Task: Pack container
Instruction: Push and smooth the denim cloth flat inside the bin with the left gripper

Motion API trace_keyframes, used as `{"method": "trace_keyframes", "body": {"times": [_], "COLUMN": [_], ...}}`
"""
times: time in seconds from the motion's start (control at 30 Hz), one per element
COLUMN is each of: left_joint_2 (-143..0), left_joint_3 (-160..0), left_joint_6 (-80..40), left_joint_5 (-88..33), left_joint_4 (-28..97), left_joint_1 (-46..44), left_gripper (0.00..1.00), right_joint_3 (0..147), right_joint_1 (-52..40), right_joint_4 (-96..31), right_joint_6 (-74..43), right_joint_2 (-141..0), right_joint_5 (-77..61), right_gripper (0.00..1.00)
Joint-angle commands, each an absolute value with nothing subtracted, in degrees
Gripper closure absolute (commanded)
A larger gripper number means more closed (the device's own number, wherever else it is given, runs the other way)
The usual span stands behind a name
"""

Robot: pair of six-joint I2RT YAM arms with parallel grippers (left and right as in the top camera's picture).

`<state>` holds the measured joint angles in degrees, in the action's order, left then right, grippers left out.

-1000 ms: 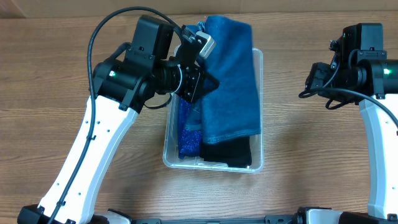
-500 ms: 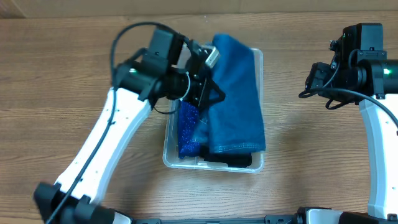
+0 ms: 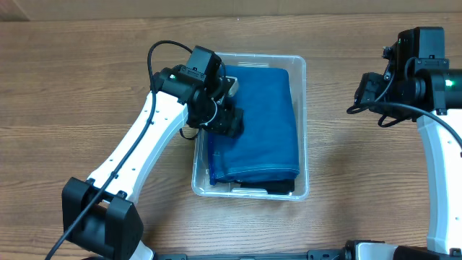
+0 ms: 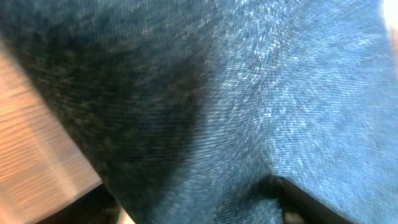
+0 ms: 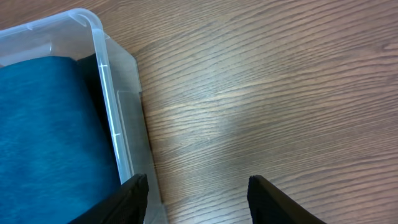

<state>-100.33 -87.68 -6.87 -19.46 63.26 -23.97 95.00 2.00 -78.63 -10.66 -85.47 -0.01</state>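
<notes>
White arms [image 3: 137, 144] with black joints, black cables [image 3: 160, 45], green lights [image 3: 173, 74].

You had no legible text in any of the three views. No label, brand, number or sign could be read on the container [image 3: 304, 108], and the left wrist view was too blurred and close to show any print.
</notes>
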Motion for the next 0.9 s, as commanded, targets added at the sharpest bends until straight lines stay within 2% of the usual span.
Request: {"method": "trace_keyframes", "body": {"times": [0.0,0.03,0.07,0.17,0.23,0.27,0.3,0.33,0.37,0.6,0.87], "left_joint_2": [-100.71,-100.71,-100.68,-99.50,-98.80,-98.45,-98.15,-98.02,-98.17,-102.56,-114.04], "left_joint_3": [-87.53,-88.20,-88.75,-95.74,-99.94,-101.82,-103.44,-103.66,-103.61,-98.61,-86.65], "left_joint_6": [-6.22,-6.24,-6.24,-6.22,-6.26,-6.22,-6.20,-6.15,-5.02,-4.25,-7.94], "left_joint_5": [-10.13,-10.07,-10.04,-10.07,-10.74,-11.86,-13.67,-14.31,-14.37,-10.07,-12.51], "left_joint_4": [64.14,64.75,65.08,67.44,68.31,68.36,67.96,67.44,67.51,69.36,65.80], "left_joint_1": [-22.65,-22.41,-22.41,-22.48,-22.92,-23.62,-25.10,-26.72,-29.19,-42.94,-44.99], "left_gripper": [0.10,0.18,0.22,0.25,0.32,0.41,0.65,0.84,0.96,0.96,0.94], "right_joint_3": [94.87,94.87,94.87,94.87,94.87,94.87,94.87,94.87,94.87,94.87,94.87], "right_joint_1": [2.00,2.00,2.00,2.00,2.00,2.00,2.00,2.00,2.00,2.00,4.32], "right_joint_4": [-78.43,-78.46,-78.43,-78.35,-78.35,-78.32,-78.32,-78.30,-78.30,-78.35,-78.24], "right_joint_6": [-10.61,-10.61,-10.61,-10.61,-10.61,-10.61,-10.61,-10.61,-10.61,-10.61,-12.47], "right_joint_2": [-85.32,-85.32,-85.32,-85.32,-85.32,-85.32,-85.32,-85.32,-85.32,-85.32,-85.32], "right_joint_5": [-0.10,-0.08,-0.08,-0.08,-0.08,-0.08,-0.08,-0.08,-0.08,-0.10,3.22], "right_gripper": [0.44,0.44,0.44,0.44,0.44,0.44,0.44,0.44,0.44,0.44,0.44]}}
